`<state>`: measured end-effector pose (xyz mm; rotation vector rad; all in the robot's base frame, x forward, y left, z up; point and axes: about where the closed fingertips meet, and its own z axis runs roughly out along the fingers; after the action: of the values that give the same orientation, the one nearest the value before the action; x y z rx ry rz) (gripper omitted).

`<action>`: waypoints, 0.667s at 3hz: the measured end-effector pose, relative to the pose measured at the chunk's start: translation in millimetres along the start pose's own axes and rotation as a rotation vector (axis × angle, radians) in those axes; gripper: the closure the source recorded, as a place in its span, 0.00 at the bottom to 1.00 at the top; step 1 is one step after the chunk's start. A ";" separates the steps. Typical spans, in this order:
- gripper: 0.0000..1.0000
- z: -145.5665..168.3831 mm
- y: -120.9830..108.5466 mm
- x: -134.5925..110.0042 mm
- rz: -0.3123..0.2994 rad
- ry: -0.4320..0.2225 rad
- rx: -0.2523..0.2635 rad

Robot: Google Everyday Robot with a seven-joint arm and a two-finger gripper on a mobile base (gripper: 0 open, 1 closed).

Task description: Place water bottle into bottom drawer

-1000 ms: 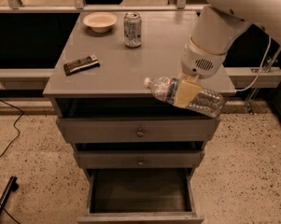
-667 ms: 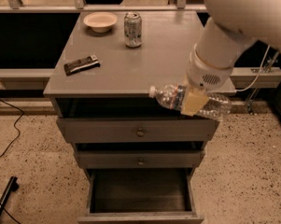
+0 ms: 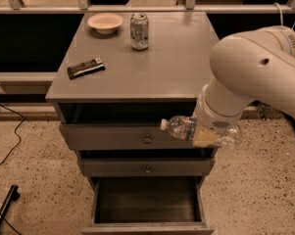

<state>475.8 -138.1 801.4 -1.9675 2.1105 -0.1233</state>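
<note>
The water bottle (image 3: 184, 127) is clear crinkled plastic with a white cap and a white-and-red label band. It lies sideways in the air, cap pointing left, in front of the top drawer's right half. My gripper (image 3: 206, 136) is shut on the water bottle around its middle, under the big white arm (image 3: 255, 77). The bottom drawer (image 3: 147, 226) is pulled open below, its dark box interior showing and empty. The bottle hangs well above it, toward its right side.
On the grey cabinet top (image 3: 176, 67) stand a silver soda can (image 3: 139, 31), a beige bowl (image 3: 105, 22) and a dark flat snack bar (image 3: 85, 68). The two upper drawers with round knobs (image 3: 147, 140) are slightly ajar. Speckled floor with black cables (image 3: 5, 151) lies at the left.
The arm has carried the water bottle off the cabinet's right front edge and down, so it now hangs in front of the top drawer. The grip has not changed.
</note>
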 end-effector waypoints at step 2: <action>1.00 103.8 60.1 12.1 0.101 -0.246 -0.049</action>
<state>441.8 -133.7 685.8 -1.7933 2.0625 0.1825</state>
